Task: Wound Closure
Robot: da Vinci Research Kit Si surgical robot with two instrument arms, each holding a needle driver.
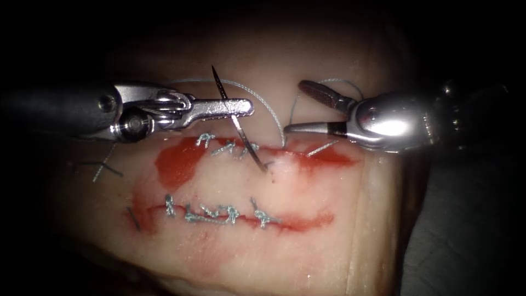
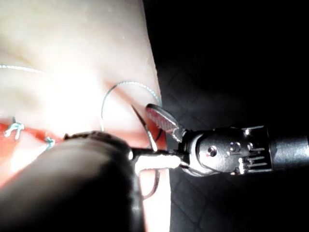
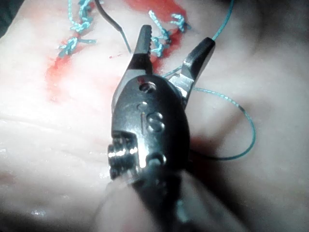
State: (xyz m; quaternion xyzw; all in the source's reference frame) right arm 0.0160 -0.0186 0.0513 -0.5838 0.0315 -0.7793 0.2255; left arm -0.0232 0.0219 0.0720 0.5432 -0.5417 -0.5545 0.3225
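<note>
The left tool comes in from the left, its jaws shut on the curved needle a little above mid-curve. One needle end points up; the other touches the tissue at the upper cut, just right of its stitches. How deep it sits I cannot tell. Thread arcs from behind the left tool down to the cut. The right tool hovers open to the right of the needle, holding nothing. The left wrist view shows the left tool gripping the needle. The right tool gapes above the stitches.
A lower cut carries several knotted stitches. Red fluid pools left of the upper cut. Cut thread ends lie at the tissue's left, another under the right tool. A thread loop lies on the tissue beside the right tool.
</note>
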